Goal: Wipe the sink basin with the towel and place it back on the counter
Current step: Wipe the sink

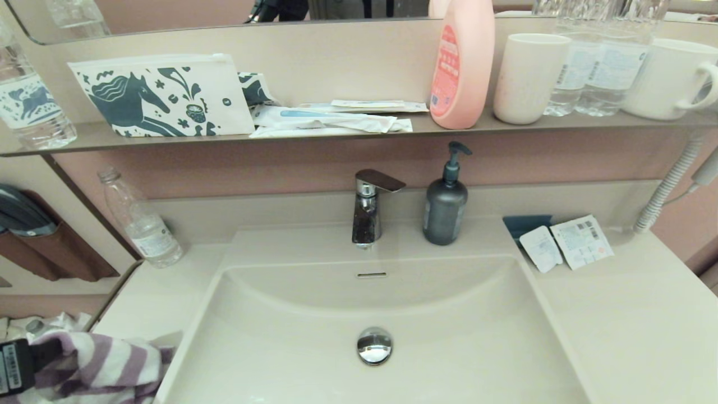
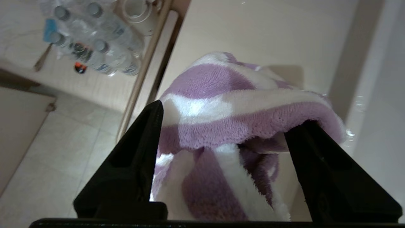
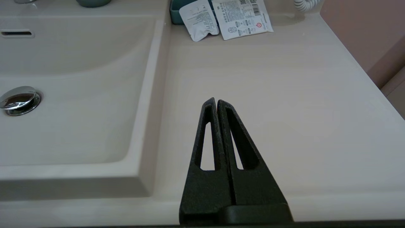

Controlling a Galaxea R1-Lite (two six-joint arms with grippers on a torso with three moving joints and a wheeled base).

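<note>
The lilac and white striped towel (image 1: 106, 365) lies bunched on the counter (image 1: 146, 292) at the near left corner, just left of the sink basin (image 1: 291, 336). My left gripper (image 2: 232, 114) is open, its fingers standing wide on either side of the towel (image 2: 221, 126). A fold of the cloth drapes over one fingertip (image 2: 308, 139). In the head view only the left wrist shows, at the bottom left edge in front of the towel. My right gripper (image 3: 216, 100) is shut and empty, hovering over the counter (image 3: 284, 95) to the right of the basin (image 3: 79, 104).
A faucet (image 1: 367, 207) and a dark soap pump (image 1: 446, 207) stand behind the basin, and a chrome drain plug (image 1: 374, 345) sits in it. A clear bottle (image 1: 140, 219) stands at back left. Sachets (image 1: 566, 244) lie at back right. The wall shelf (image 1: 336, 132) holds a horse pouch, bottles and cups.
</note>
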